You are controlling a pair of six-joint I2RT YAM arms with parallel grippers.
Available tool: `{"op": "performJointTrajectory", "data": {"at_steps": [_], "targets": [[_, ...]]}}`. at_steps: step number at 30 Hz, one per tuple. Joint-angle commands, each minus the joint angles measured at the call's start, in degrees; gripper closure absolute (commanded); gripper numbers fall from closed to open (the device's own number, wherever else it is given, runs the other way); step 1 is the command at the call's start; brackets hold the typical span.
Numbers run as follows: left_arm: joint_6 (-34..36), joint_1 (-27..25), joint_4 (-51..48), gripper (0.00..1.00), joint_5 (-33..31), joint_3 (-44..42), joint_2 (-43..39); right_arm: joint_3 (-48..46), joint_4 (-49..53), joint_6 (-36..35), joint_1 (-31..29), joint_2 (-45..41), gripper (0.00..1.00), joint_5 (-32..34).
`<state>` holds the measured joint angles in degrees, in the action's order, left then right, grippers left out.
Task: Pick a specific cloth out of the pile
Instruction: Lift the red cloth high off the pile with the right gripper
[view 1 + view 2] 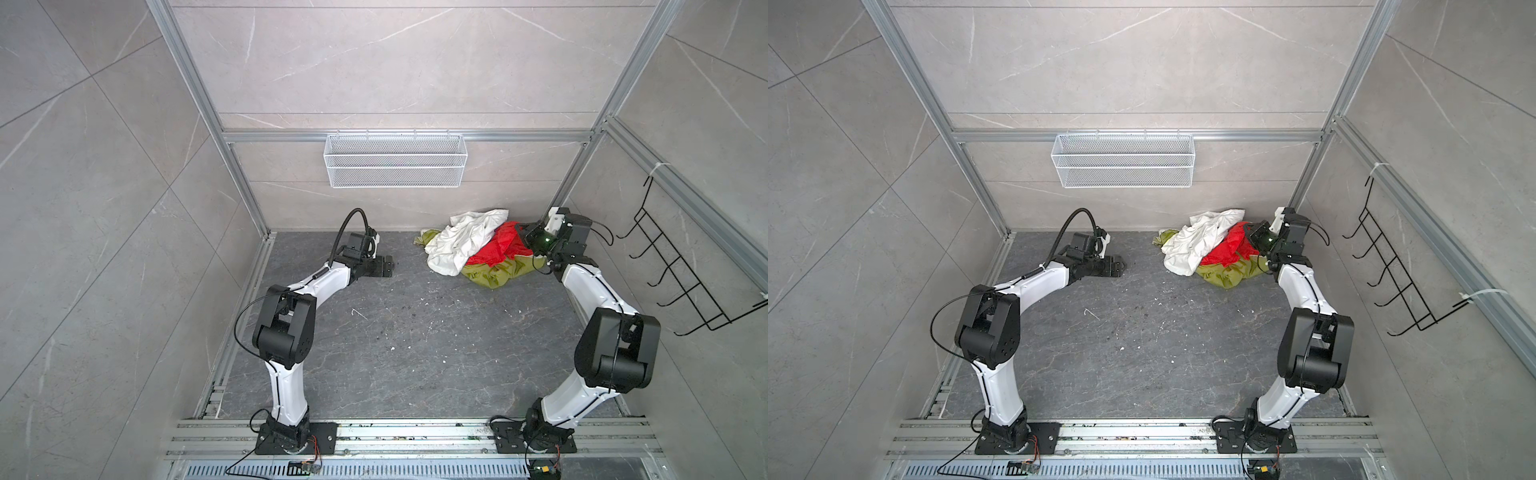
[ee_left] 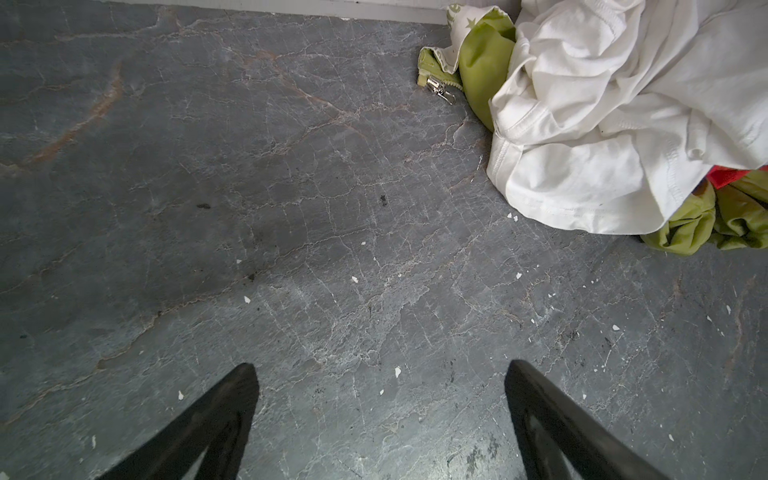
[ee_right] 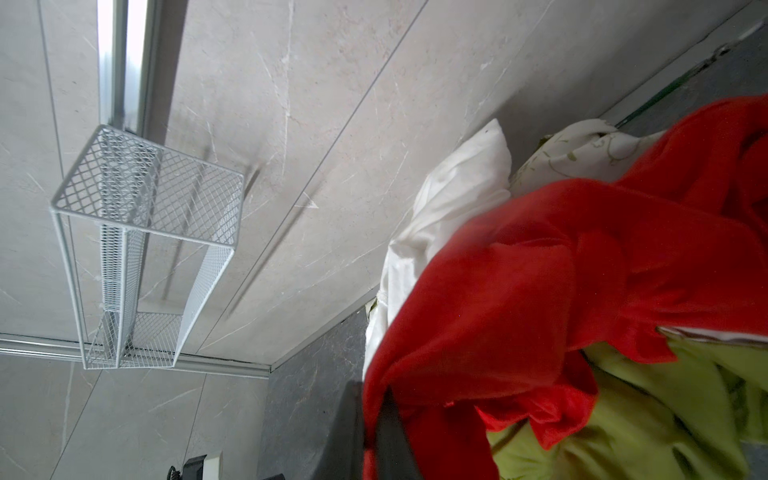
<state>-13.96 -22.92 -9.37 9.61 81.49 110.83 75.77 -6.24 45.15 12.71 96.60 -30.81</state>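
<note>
Tiled wall (image 1: 395, 62), hung wire basket (image 1: 395, 166), right hand (image 3: 376, 436) gripping cloth (image 3: 540, 291)

Left arm (image 1: 320, 282): elbow bent, forearm low, reaching forward.
Left gripper (image 1: 390, 266): fingers (image 2: 224, 411) spread wide.
Right arm (image 1: 590, 286): extended forward, wrist turned inward.
Right gripper (image 1: 527, 237): fingers closed on the cloth (image 1: 496, 249).

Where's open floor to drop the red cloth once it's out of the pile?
The floor is bare in the middle and near side, from the left end effector across to the pile. The far right corner is crowded: pile, red cloth and right end effector bunched together.
</note>
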Motion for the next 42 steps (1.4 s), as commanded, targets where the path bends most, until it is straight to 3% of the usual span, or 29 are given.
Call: {"op": "performJointTrajectory", "data": {"at_steps": [1, 42], "targets": [[-0.9, -0.5, 1.7, 0.04, 0.7, 0.3, -3.2, 2.9, -0.1, -1.3, -0.8, -2.4, 1.00, 0.4], [-0.1, -2.2, 1.9, 0.04, 0.2, 1.4, -3.0, 11.3, 2.6, -3.9, -4.5, -8.9, 1.00, 2.8]]}}
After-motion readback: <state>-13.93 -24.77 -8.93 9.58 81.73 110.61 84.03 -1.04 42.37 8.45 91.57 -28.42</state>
